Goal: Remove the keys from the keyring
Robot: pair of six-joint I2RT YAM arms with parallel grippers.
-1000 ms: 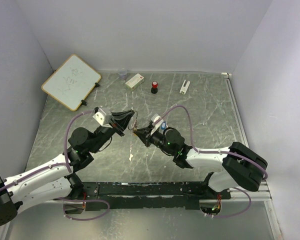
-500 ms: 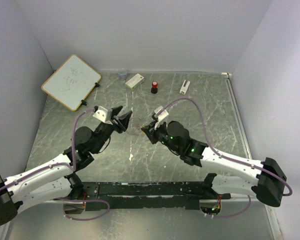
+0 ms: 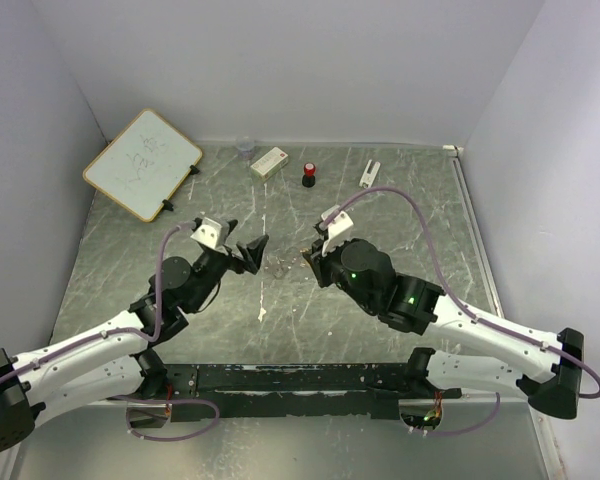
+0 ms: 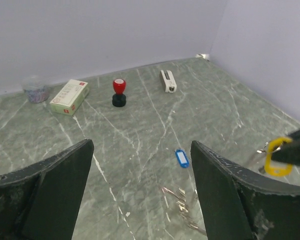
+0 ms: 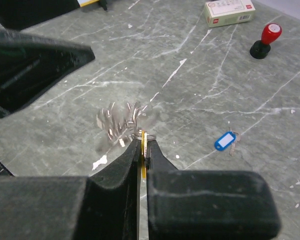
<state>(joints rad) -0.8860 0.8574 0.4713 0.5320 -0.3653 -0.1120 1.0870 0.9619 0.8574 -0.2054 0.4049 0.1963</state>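
My right gripper (image 5: 142, 145) is shut on the flat orange-yellow key head (image 4: 276, 157), and the thin silvery keyring (image 5: 141, 134) sits right at its tips. A blurred bunch of plain silvery keys (image 5: 120, 122) hangs from that ring well above the table. They also show low between my left fingers, as the silvery keys (image 4: 182, 200). A blue key (image 5: 225, 141) tag lies apart on the table, also seen as the blue key (image 4: 181, 157) tag. My left gripper (image 4: 140, 150) stands wide open, holding nothing, just left of the bunch (image 3: 277, 266). From above, left gripper (image 3: 250, 248) and right gripper (image 3: 308, 256) face each other.
A whiteboard (image 3: 142, 163) lies at the back left. Along the back stand a small clear cup (image 3: 245, 148), a white box (image 3: 269, 162), a red-handled black stamp (image 3: 308, 175) and a small white object (image 3: 369, 174). Walls close the table on three sides.
My left gripper has opened, let go of the bunch and drawn slightly back. The right arm has moved up, still gripping the yellow key head, and the silvery keys swing loose.
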